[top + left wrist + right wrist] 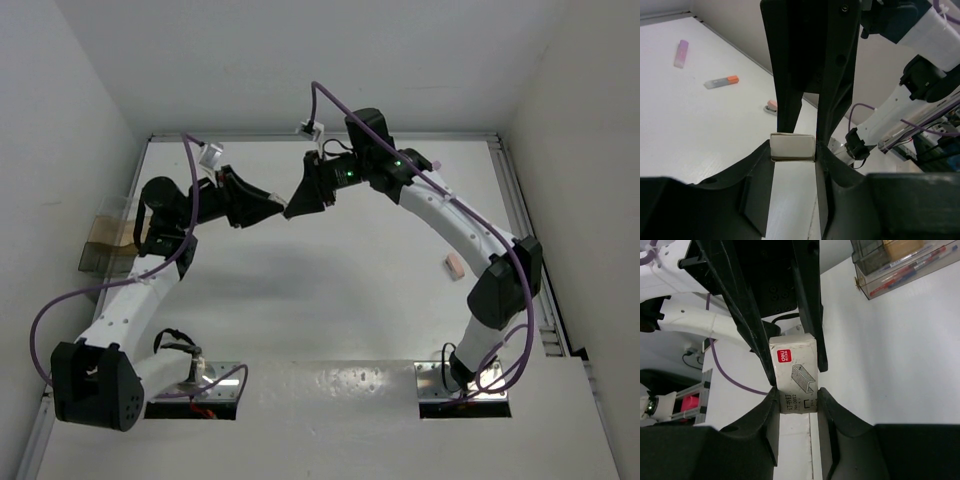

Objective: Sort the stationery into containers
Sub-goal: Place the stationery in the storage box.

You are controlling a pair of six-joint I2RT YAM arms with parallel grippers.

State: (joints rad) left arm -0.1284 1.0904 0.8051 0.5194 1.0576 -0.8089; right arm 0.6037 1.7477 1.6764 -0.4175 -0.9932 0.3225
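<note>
Right now I've got L gripper (794,151) and R gripper (797,393) both clamped snug on one white staple box (794,367), mid-air.

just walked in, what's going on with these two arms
It looks like a mid-air handover. The left arm and right arm meet tip to tip above the table, and both sets of jaws are closed on the same small white staple box. Neither has let go yet. The clear bins at the table's edge hold some pens, while a pink stapler lies loose on the table.
</note>
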